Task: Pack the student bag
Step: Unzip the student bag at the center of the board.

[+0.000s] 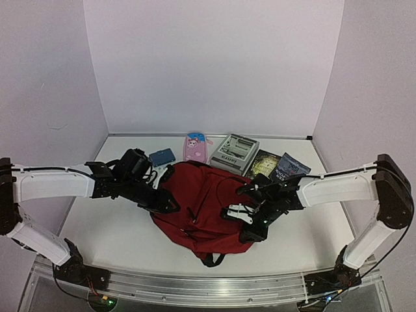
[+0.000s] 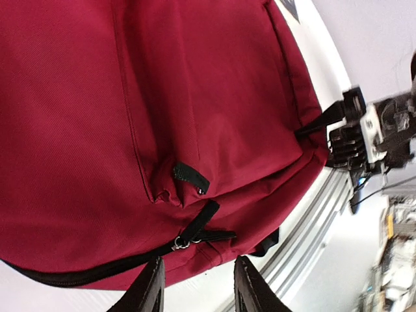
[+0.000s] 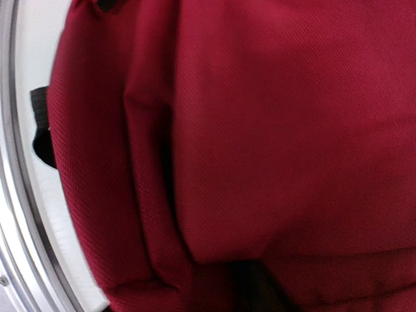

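Note:
The student bag (image 1: 198,208), a dark red fabric backpack, lies in the middle of the table between both arms. My left gripper (image 1: 162,201) sits at its left edge. In the left wrist view that gripper (image 2: 198,289) is open, with nothing between its dark fingers (image 2: 151,292). Just beyond the fingertips are the black zip pulls (image 2: 198,224) and the closed zip line (image 2: 91,273). My right gripper (image 1: 255,231) presses into the bag's right side. Red fabric (image 3: 260,130) fills the right wrist view and hides its fingers.
Behind the bag, from left to right, lie a small blue box (image 1: 162,156), a pink pencil case (image 1: 195,147), a grey book (image 1: 234,153) and two dark books (image 1: 263,162) (image 1: 290,168). A metal rail (image 1: 195,286) runs along the near edge.

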`<state>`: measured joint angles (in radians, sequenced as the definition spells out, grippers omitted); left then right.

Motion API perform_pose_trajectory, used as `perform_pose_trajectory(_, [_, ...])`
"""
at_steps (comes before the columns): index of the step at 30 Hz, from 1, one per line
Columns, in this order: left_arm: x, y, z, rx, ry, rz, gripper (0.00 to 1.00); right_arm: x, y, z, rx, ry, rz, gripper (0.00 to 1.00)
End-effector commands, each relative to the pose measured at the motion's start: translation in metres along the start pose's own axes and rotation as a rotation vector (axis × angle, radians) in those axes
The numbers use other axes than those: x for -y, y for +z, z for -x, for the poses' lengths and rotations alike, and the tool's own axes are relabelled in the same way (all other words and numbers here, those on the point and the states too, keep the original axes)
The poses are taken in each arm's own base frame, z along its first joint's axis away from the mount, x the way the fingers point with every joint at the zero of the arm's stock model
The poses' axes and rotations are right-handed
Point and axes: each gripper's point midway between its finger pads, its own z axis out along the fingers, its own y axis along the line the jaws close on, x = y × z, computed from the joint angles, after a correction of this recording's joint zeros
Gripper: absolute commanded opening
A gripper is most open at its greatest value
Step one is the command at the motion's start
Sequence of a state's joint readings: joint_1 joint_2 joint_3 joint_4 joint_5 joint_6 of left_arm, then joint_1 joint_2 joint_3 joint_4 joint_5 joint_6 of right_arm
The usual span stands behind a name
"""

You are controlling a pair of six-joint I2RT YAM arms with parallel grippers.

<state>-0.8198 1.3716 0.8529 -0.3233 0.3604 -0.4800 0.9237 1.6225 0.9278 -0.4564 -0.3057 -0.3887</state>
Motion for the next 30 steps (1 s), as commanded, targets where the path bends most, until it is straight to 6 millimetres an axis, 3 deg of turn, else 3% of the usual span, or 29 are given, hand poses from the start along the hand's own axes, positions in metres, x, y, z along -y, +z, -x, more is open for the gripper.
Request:
perform_pose_trajectory(1, [0.007,0.023,0.002,0.037,0.186,0.083,0.36,0.001,-0.011,-0.006,0.038,-0.019,-0.045,0.24])
perform_pose_trajectory(4, [0.012,0.047,-0.006,-0.015,0.277,0.111,0.35,-0.002,-0.011,-0.010,0.049,-0.002,-0.040,0.10])
perform_pose_trajectory(11, [0.021,0.095,-0.031,-0.164,0.378,0.167,0.33,-0.002,-0.017,-0.013,0.078,-0.014,-0.065,0.01])
perform_pose_trajectory(17, [0.029,0.104,-0.032,-0.187,0.381,0.163,0.36,0.006,-0.020,-0.009,0.104,-0.041,-0.119,0.00])
perform_pose_trajectory(26, [0.026,0.113,-0.052,-0.269,0.406,0.179,0.50,0.009,-0.017,-0.010,0.092,-0.045,-0.132,0.00])
perform_pose_trajectory(30, [0.017,0.117,-0.055,-0.287,0.403,0.224,0.45,0.010,-0.017,-0.011,0.090,-0.050,-0.135,0.00])
